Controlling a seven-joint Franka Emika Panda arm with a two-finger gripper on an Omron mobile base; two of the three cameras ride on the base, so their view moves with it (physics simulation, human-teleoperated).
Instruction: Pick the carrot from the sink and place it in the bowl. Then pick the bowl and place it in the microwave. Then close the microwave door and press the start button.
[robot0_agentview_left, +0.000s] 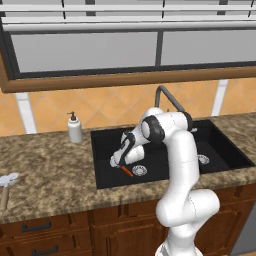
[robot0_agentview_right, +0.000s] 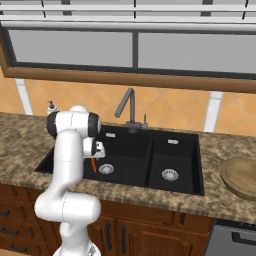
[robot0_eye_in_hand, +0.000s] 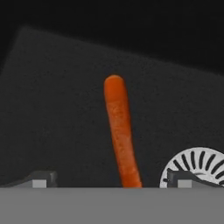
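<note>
Both dark fingertips (robot0_eye_in_hand: 41, 178) of the gripper (robot0_eye_in_hand: 113, 180) stood wide apart, holding nothing, with the carrot (robot0_eye_in_hand: 121, 135) lying between them on the floor of the left basin of the sink (robot0_agentview_left: 105, 145). Just beside the carrot was the round metal drain (robot0_eye_in_hand: 199, 164). Further out, the faucet (robot0_agentview_right: 127, 107) rose behind the sink, a soap dispenser (robot0_agentview_left: 74, 128) stood on the counter (robot0_agentview_left: 45, 165), and the bowl (robot0_agentview_right: 242, 177) rested well apart.

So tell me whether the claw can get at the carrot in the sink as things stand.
Probably yes. The claw is open, low in the sink, with the carrot lying between its fingertips and nothing on top of it.
</note>
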